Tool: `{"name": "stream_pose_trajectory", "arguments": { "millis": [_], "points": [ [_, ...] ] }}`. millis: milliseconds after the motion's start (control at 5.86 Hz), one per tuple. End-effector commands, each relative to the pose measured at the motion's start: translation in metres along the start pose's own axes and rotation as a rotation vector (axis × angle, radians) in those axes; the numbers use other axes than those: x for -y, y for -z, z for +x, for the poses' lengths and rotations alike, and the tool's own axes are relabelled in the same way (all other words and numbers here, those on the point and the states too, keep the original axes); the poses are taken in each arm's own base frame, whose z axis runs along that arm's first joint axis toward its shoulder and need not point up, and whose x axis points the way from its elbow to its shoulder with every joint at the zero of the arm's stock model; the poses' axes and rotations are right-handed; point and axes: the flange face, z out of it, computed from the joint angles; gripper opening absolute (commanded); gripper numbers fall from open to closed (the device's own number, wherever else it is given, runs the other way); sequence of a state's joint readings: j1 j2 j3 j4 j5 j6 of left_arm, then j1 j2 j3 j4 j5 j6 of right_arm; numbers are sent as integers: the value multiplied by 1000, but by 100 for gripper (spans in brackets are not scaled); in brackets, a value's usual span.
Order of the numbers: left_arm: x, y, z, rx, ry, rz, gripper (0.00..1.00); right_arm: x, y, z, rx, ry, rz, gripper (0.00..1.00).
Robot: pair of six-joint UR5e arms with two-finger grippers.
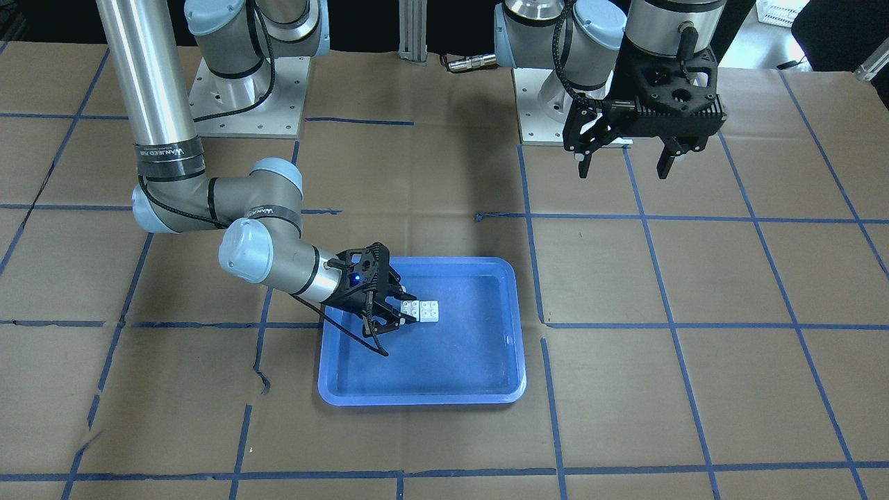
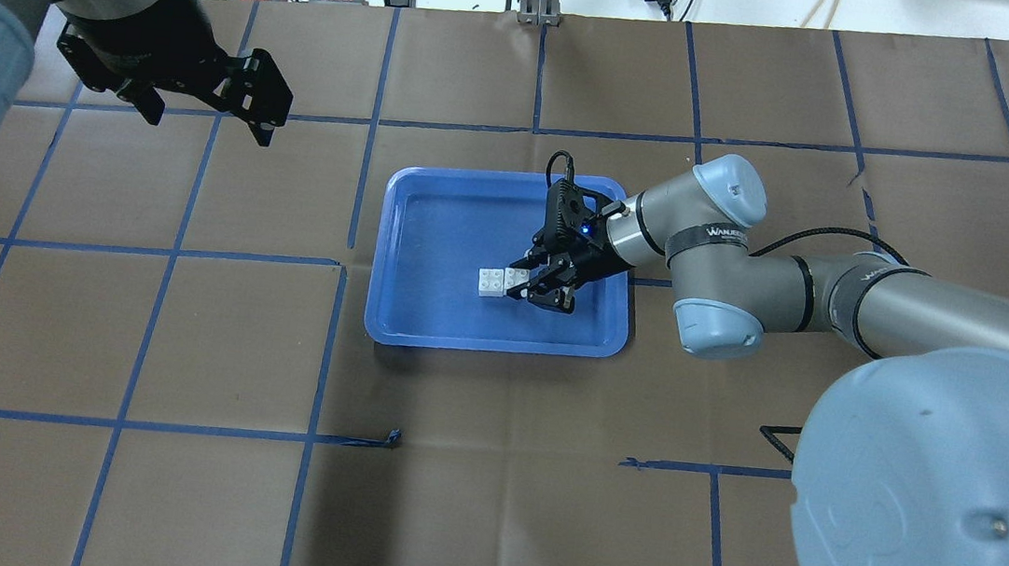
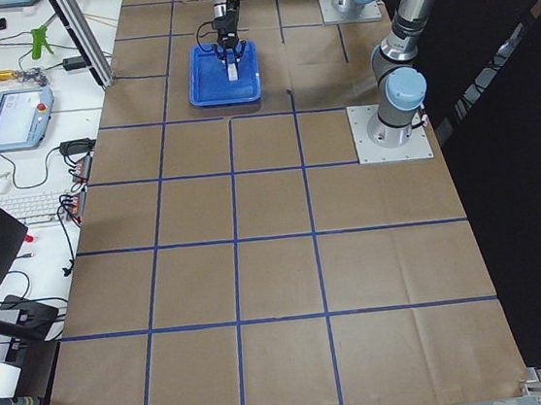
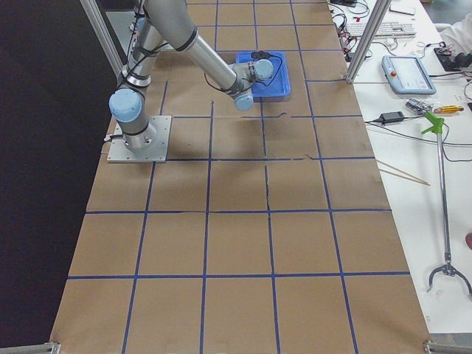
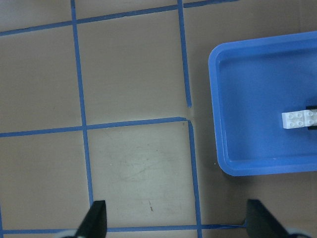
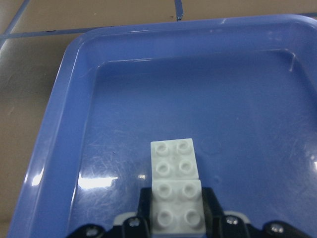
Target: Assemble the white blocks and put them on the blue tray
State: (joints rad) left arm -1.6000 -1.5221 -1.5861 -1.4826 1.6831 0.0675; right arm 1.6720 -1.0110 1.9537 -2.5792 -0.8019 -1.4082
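The two white blocks (image 1: 425, 311) lie joined in a short row on the floor of the blue tray (image 1: 420, 399), near its middle in the front view. My right gripper (image 1: 401, 309) reaches low into the tray and is shut on the nearer block. The right wrist view shows that block (image 6: 177, 208) between the fingers and the other block (image 6: 173, 161) sticking out ahead. The blocks (image 2: 497, 282) and right gripper (image 2: 531, 284) also show from overhead. My left gripper (image 1: 623, 170) hangs open and empty, high above the bare table, far from the tray (image 2: 498, 346).
The table is covered in brown paper with a blue tape grid. The left wrist view shows the tray's corner (image 5: 215, 99) and the blocks (image 5: 298, 119) at its right edge. Both arm bases stand at the robot's side of the table.
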Motion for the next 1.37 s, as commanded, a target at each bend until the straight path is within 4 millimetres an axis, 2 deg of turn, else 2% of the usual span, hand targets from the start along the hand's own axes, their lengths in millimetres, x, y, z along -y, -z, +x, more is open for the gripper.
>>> {"name": "stream_pose_trajectory", "arguments": {
  "millis": [0,683,1195],
  "points": [
    [0,0,0,0,0,0,99,-1,-1,-2,1,-1,2,33],
    [1,-1,-7,-2,15,-2,99,-1,-2,-2,3,-2,8,33],
    [1,0,-7,0,15,-1,99,1,-10,-2,7,11,10,33]
  ]
}}
